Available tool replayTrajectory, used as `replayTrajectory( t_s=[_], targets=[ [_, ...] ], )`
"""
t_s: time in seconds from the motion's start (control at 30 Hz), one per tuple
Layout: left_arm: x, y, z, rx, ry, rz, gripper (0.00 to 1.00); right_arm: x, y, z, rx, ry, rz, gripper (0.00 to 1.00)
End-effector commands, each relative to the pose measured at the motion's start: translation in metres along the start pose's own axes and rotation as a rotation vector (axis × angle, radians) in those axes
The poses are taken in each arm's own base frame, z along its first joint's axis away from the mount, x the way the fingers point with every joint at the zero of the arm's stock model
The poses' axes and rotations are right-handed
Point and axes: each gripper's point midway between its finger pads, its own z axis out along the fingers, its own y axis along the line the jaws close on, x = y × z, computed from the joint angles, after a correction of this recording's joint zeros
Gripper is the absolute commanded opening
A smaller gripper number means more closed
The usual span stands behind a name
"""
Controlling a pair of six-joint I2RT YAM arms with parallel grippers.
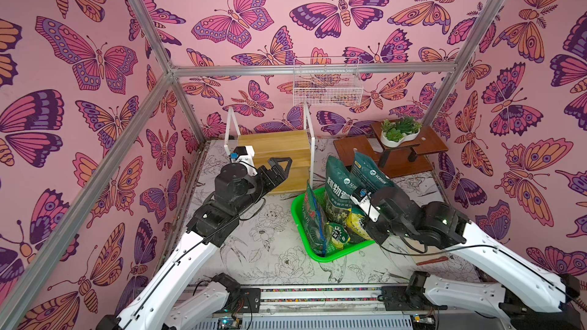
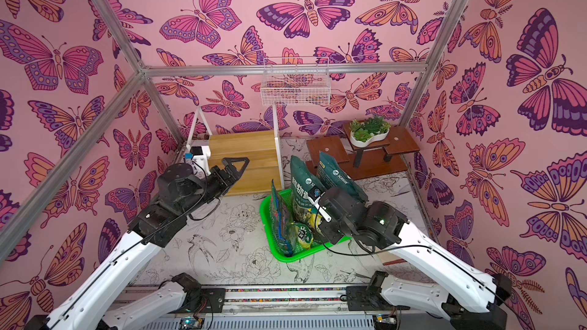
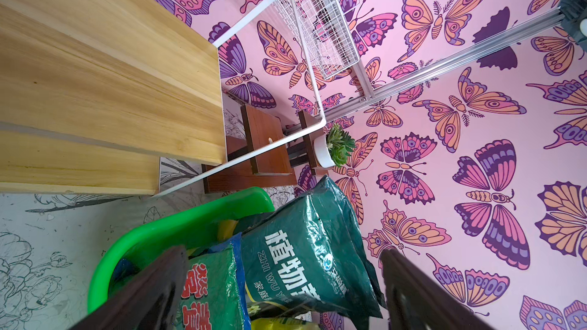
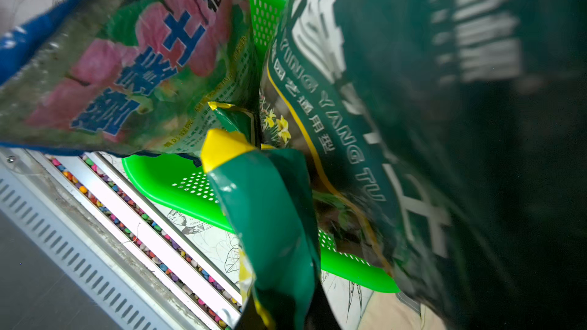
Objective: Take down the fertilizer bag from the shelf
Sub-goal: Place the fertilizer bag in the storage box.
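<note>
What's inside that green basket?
Inside the green basket: two dark green bags, a flowery bag and a small green-and-yellow packet. Its floor beneath them is mostly hidden.

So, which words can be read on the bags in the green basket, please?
"植物": front dark green bag.
"ZHI WU Y", cut off: same bag.
"YING YANG TU": same bag, right wrist view.
"土", blue: flowered bag.
Fine print: too blurred to read.
</note>
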Motion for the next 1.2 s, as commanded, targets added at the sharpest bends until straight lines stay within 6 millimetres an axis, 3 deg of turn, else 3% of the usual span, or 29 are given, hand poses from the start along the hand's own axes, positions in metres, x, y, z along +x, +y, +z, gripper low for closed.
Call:
replayTrajectory(
  t_s=[0.0,0.3,0.5,1.17],
  targets=[
    [-0.002,-0.008,-0.006,0.032,-0.009,0.005,1.0,-0.017,-0.007,0.011,0.053,-0.06,0.036,0.0],
    [-0.002,-0.004,-0.011,0.026,-0.027,0.016,1.0,-0.023,0.015,0.046,-0.043,-0.113,0.052,0.0],
    [-0.002,-0.003,-0.013,0.025,-0.031,0.021,1.0,-0.008,0.024,0.076,-0.063,-0.022,0.052,0.01],
    [-0.003,-0.002,-0.018,0.027,-0.046,0.03,1.0,0.033,0.042,0.14,-0.071,0.151,0.047,0.03]
  ],
)
